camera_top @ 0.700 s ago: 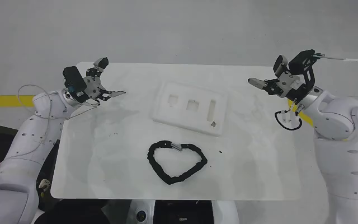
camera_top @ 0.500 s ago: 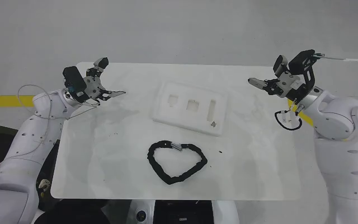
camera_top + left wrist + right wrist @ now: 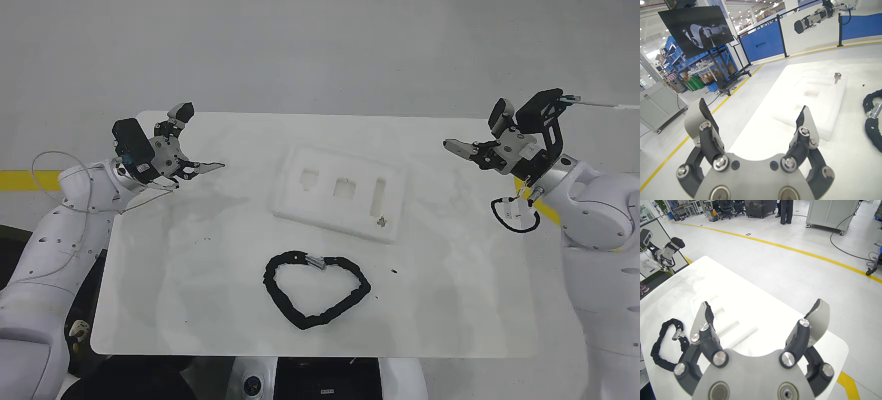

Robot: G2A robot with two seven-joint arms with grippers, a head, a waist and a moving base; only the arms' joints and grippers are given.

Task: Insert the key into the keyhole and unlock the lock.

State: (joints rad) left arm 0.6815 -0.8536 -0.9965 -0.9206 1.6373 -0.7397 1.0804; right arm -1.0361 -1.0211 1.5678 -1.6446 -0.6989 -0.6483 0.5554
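A white table (image 3: pixel 200 300) carries a white foam tray (image 3: pixel 300 205) at its middle, toward the far side. A black chain lock (image 3: pixel 300 322) lies looped nearer the robot, just apart from the tray, with its silver cylinder (image 3: pixel 313 262) on the tray side. The left gripper (image 3: pixel 753 106) hangs over the far left corner and the right gripper (image 3: pixel 762 302) over the far right edge. Both gape wide and hold nothing. The key (image 3: pixel 837 76) stands in the tray's near right corner.
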